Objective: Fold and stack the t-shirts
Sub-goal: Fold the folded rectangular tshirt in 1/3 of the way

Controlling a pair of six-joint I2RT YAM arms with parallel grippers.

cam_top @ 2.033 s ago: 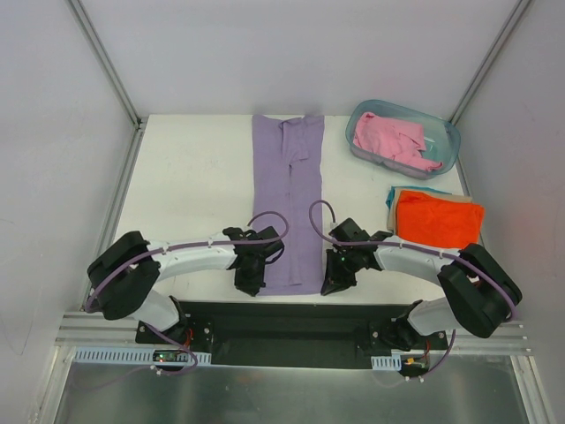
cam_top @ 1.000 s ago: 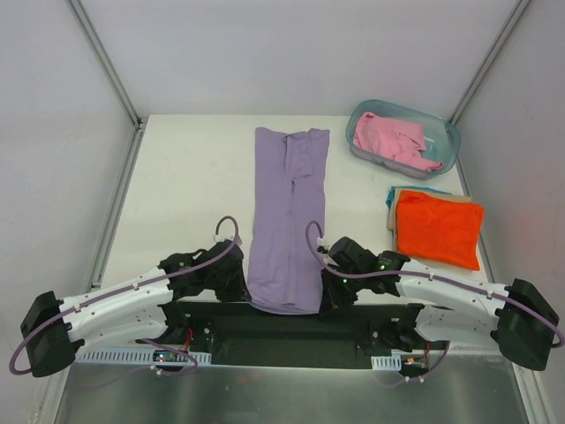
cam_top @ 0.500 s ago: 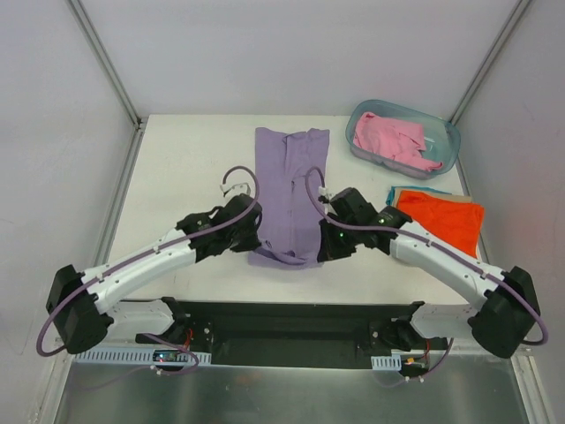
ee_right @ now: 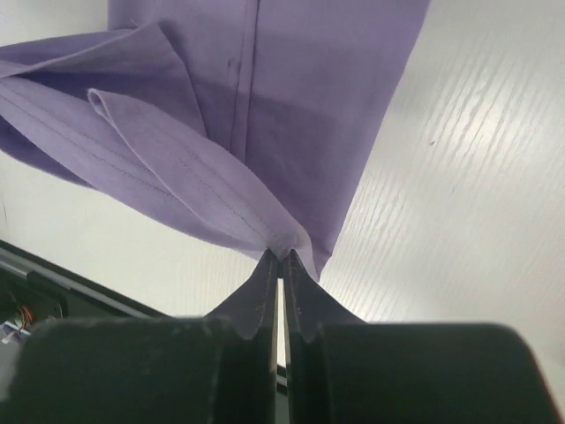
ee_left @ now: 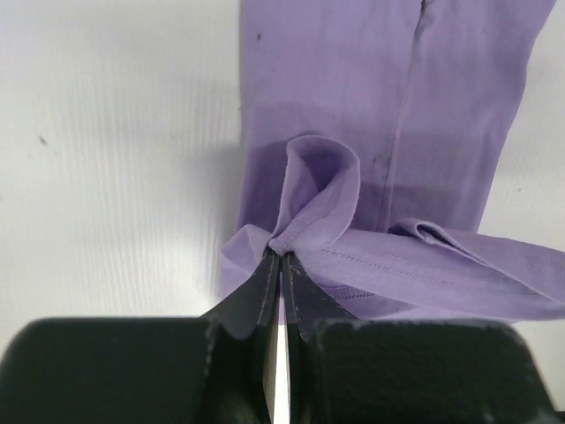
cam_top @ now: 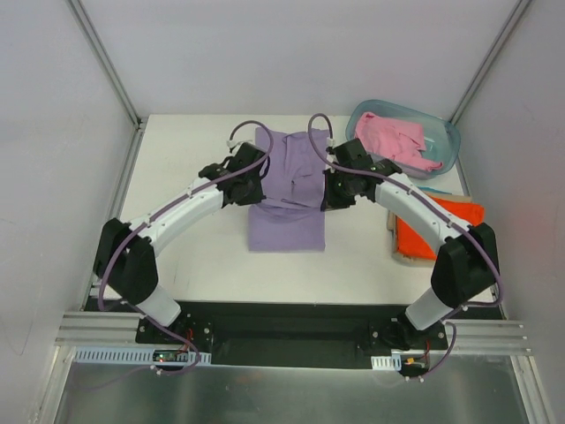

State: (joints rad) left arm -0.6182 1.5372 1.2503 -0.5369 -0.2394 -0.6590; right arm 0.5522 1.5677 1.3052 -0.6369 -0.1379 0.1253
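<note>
Across the surface (cam_top: 185, 168), the lavender t-shirt (cam_top: 287, 228) is halving. Left end effector (cam_top: 249, 189) and right end effector (cam_top: 329, 196) are pinching its hem, carrying it farther.

no readable text, no labels, no brand marks, no numbers in any view

Lavender t-shirt (cam_top: 287, 225) lies mid-surface (cam_top: 190, 238), its near end doubled back over itself. Left gripper (cam_top: 254, 189) is at its left edge, right gripper (cam_top: 329, 196) at its right edge. Pink t-shirt (cam_top: 393, 140) sits in the tub (cam_top: 406, 107) far right. Orange t-shirt (cam_top: 463, 214) is nearer, partly under the right arm.
</note>
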